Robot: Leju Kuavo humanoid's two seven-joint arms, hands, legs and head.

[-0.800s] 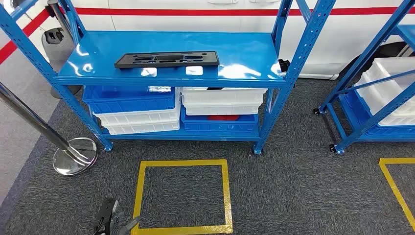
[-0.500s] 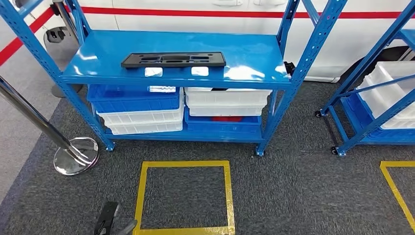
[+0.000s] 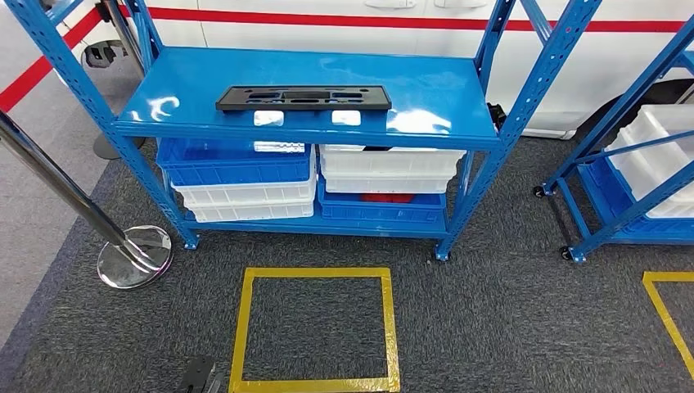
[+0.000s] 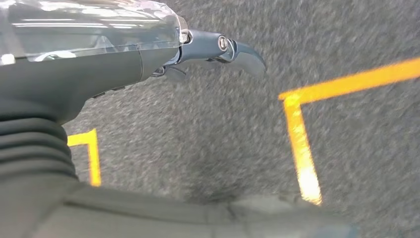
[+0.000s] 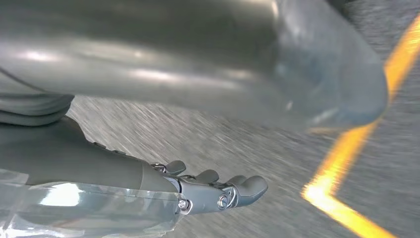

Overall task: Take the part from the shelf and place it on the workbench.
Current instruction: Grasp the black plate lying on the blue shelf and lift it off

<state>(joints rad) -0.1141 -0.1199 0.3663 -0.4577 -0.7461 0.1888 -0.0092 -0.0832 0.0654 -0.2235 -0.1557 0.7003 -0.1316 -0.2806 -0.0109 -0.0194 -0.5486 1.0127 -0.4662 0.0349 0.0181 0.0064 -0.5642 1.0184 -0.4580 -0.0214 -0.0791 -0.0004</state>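
A long black flat part [image 3: 304,98] with cut-outs lies on the top level of the blue shelf [image 3: 425,90], near its front edge. My left hand [image 3: 200,377] hangs low at the bottom of the head view, far below the shelf. In the left wrist view my left hand [image 4: 218,49] hangs over the grey carpet with nothing in it, its fingers loosely extended. My right hand [image 5: 218,191] in the right wrist view also hangs over the carpet, its fingers held out and nothing in them.
Blue and white bins [image 3: 241,176] are stacked on the shelf's lower level. A yellow taped square [image 3: 315,327] marks the carpet in front. A chrome stanchion [image 3: 131,258] stands at the left. A second blue shelf [image 3: 630,180] with white bins is at the right.
The whole head picture has shifted: the camera has moved, so the shelf and part sit further right at about the same height. My left hand shows lower at the picture's bottom edge.
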